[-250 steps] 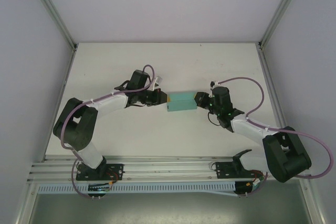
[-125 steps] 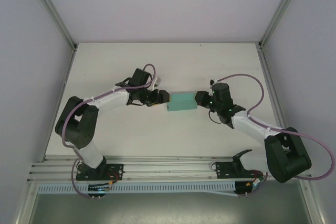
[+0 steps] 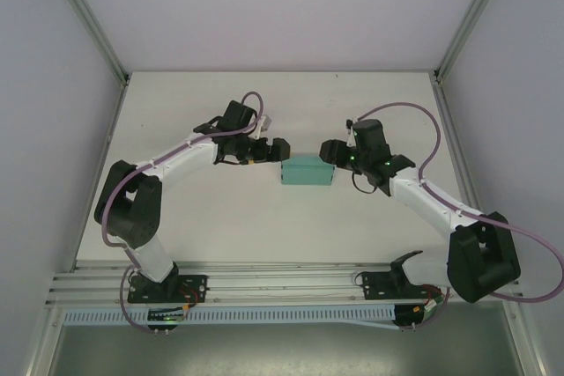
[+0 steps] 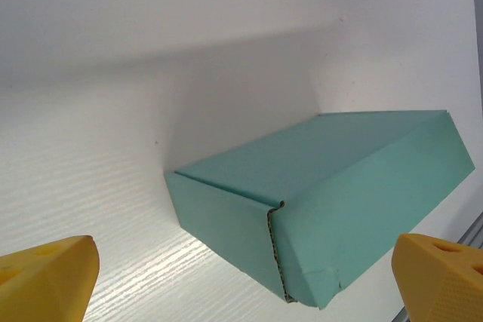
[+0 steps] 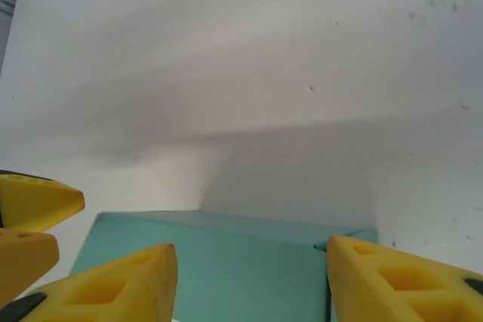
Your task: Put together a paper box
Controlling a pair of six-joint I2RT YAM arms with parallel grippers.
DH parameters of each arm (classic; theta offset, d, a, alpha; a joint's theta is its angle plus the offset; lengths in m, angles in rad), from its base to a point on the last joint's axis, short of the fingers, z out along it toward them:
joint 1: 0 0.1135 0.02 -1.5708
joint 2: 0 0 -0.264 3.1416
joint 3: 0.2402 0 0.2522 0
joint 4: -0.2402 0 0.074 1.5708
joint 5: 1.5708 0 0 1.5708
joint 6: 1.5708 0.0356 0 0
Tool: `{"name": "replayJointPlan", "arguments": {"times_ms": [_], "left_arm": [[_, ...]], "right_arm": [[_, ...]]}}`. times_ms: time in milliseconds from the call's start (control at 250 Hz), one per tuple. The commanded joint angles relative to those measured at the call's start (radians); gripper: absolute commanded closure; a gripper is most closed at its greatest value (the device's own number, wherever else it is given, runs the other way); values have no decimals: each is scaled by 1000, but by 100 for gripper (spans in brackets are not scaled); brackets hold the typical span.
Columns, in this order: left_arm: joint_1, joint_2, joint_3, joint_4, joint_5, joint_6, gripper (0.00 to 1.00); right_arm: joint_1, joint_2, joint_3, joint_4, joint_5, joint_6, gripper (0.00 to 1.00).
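Two grippers: one stands off each short end of the box, and neither has hold of it.
Box: the paper box point(image 3: 307, 172) is teal and folded shut into a low block. It lies flat on the white table point(image 3: 220, 235).
Left gripper: the left gripper point(image 3: 271, 149) is just off the box's left end, slightly toward its far side. Its jaws are spread wide and it has let go.
Left wrist view: the box point(image 4: 317, 216) lies ahead with one corner turned toward the camera. The left gripper point(image 4: 243, 283) has its yellow fingertips point(image 4: 45, 277) far out to either side, clear of the card.
Box corner: a wavy cut edge shows along the upright seam, with a small crumple at its foot.
Right gripper: the right gripper point(image 3: 330, 151) is at the box's right end, toward its far side. Its jaws are parted and it is not grasping.
Right wrist view: the box point(image 5: 226, 262) shows its lid between and beyond the parted fingertips point(image 5: 400, 280) of the right gripper point(image 5: 250, 262).
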Motion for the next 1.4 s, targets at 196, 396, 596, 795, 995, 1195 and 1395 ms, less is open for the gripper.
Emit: {"name": "replayJointPlan", "arguments": {"times_ms": [196, 396, 596, 795, 995, 1195, 1395], "left_arm": [[7, 40, 44, -47, -29, 20, 2], [10, 102, 47, -33, 17, 14, 23], [28, 96, -40, -1, 29, 3, 60], [33, 93, -125, 85, 92, 10, 79], [33, 77, -273, 265, 145, 76, 98], [32, 105, -333, 330, 120, 119, 100], [23, 82, -379, 362, 22, 171, 100]], "right_arm": [[-7, -6, -29, -85, 67, -39, 39], [-26, 24, -80, -52, 55, -27, 43], [-45, 40, -141, 8, 17, 7, 59], [-48, 44, -213, 65, -3, 51, 64], [-53, 50, -288, 161, -45, 110, 74], [-53, 50, -309, 190, -56, 147, 95], [-59, 33, -294, 140, -43, 188, 95]]}}
